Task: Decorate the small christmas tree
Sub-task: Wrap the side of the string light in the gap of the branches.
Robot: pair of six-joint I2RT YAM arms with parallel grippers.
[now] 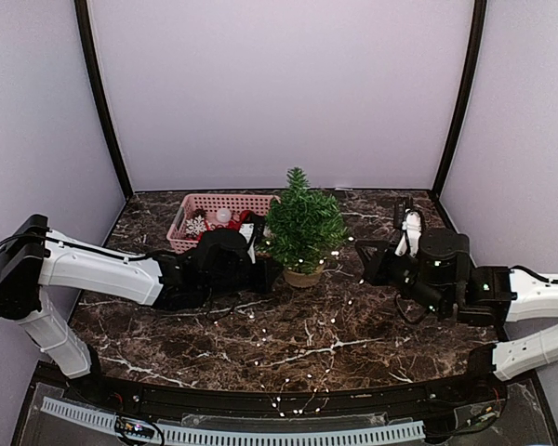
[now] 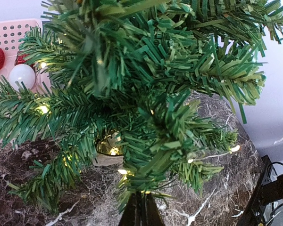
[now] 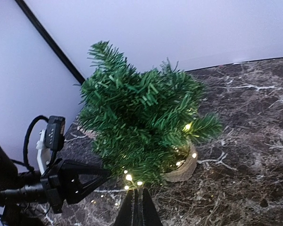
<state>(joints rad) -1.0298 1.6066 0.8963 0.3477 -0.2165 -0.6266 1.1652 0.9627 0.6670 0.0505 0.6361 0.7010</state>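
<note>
One small christmas tree [image 1: 303,223] upright, tip up, axis vertical; one pink basket [image 1: 228,198]; left claw [image 2: 140,209], right claw [image 3: 140,206] both pinched together.

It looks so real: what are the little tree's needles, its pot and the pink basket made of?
Small christmas tree: flat, matte green strips with cut edges, likely plastic. Pot: tan, rough-looking, perhaps burlap wrapping. Pink basket: smooth walls with rows of holes, probably moulded plastic.

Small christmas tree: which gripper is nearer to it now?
Left. The left gripper is at the low branches of the small christmas tree, beside the pot; the right gripper stands clear on the opposite side.
</note>
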